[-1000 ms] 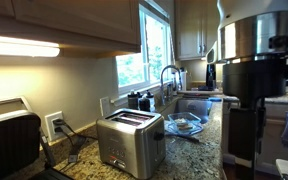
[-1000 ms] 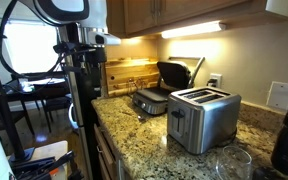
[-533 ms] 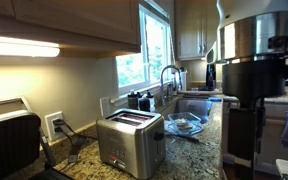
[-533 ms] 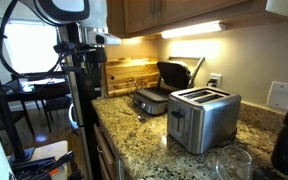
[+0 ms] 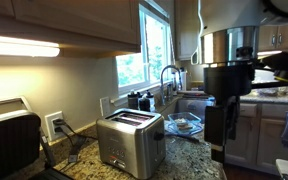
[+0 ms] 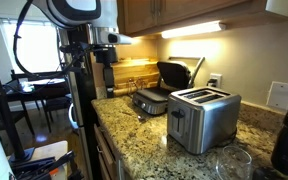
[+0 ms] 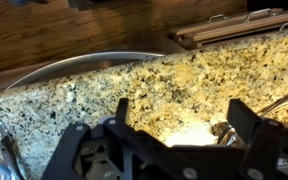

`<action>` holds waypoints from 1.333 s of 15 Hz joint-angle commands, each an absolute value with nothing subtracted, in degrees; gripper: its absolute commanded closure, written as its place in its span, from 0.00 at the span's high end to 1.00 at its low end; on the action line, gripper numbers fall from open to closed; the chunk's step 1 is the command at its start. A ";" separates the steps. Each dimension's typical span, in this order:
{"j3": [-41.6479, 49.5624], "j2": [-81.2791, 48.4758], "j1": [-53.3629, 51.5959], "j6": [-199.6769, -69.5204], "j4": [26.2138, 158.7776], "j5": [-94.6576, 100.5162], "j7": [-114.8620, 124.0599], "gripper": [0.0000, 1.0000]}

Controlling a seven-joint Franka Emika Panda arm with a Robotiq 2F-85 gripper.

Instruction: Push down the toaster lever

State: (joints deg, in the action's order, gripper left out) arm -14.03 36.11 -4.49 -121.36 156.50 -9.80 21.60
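Note:
The stainless-steel toaster (image 5: 131,143) stands on the granite counter and shows in both exterior views (image 6: 206,118). The lever (image 6: 176,112) is a small dark tab on its narrow end face, and it looks to be up. My gripper (image 7: 182,118) is open and empty, with its two dark fingers spread over bare granite. It hangs from the arm (image 5: 220,110), above the counter and well apart from the toaster, towards the counter's front edge. The arm also shows in an exterior view (image 6: 102,60). The wrist view does not show the toaster.
A black grill with a silver bar handle (image 6: 174,72) stands behind the toaster. The sink and faucet (image 5: 169,78) and a glass bowl (image 5: 182,125) lie beyond it. A metal rim (image 7: 84,62) curves across the wrist view. A drinking glass (image 6: 230,162) stands near the toaster.
The arm has swung sideways towards the toaster. It moved left in one exterior view and slightly right in the other. The toaster and lever have not moved.

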 commanded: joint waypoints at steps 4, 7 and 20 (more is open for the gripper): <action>-6.97 27.95 -3.30 -128.58 151.86 -5.37 9.42 1.00; -3.37 25.32 -2.87 -130.69 149.85 -4.78 2.28 1.00; -1.84 23.39 -2.36 -130.54 148.03 -3.32 -0.02 1.00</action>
State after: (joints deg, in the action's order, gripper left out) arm -1.98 23.38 -2.20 -130.67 148.11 -3.40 -0.10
